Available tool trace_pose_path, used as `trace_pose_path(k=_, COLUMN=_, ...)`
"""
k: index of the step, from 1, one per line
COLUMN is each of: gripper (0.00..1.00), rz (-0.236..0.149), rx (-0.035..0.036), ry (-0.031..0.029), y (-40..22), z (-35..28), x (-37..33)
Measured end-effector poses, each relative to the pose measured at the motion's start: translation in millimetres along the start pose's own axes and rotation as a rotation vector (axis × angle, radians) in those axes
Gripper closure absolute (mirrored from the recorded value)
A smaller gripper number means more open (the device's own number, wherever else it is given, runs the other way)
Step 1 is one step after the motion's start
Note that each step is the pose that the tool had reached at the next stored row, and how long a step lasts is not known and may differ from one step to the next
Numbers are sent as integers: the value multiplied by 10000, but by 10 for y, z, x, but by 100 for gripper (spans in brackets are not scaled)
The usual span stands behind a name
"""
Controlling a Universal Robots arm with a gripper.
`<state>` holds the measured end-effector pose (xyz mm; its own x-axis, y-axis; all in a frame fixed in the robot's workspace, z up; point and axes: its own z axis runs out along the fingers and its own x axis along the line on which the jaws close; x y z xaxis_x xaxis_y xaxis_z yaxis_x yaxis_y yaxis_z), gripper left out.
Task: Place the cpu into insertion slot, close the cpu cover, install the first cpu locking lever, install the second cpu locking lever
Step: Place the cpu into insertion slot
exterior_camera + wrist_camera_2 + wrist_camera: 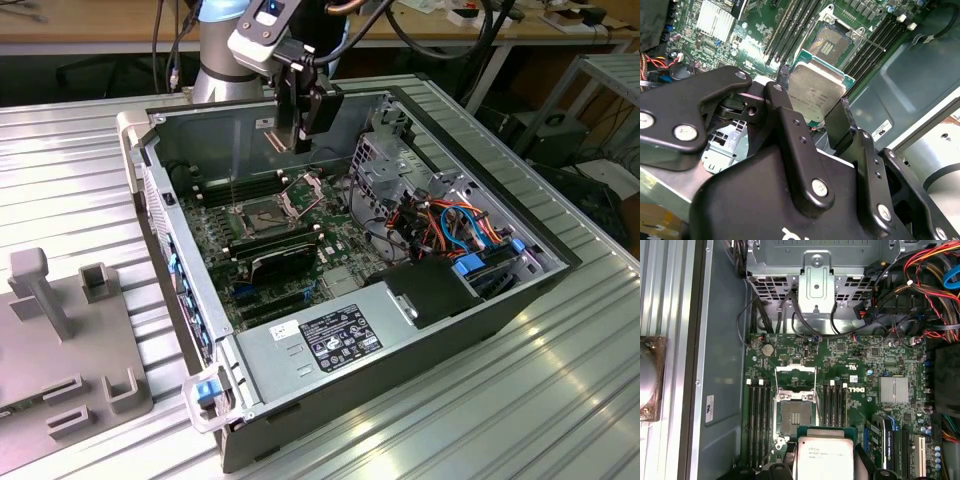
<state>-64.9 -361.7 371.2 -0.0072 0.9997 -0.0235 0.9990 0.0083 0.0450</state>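
Holding cpu (816, 95) near open insertion slot (830, 46)

The cpu (816, 92), a flat square chip with a silver-grey metal top and a green rim, is hanging above the motherboard (840, 365), being clamped at two opposite edges by the gripper (811, 109). It is hovering just beside the insertion slot (830, 47), which is lying bare with its dark centre showing. The cpu cover (796, 376), a silvery windowed frame, is standing swung open at one edge of the slot.
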Motion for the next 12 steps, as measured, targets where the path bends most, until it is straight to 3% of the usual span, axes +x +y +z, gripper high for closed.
trace_pose_path(k=6, gripper=46, rz=374, rx=8, ry=-15, y=-1, z=36, x=37)
trace_pose_path(k=12, gripper=46, rz=382, rx=9, ry=-17, y=-4, z=97, x=58)
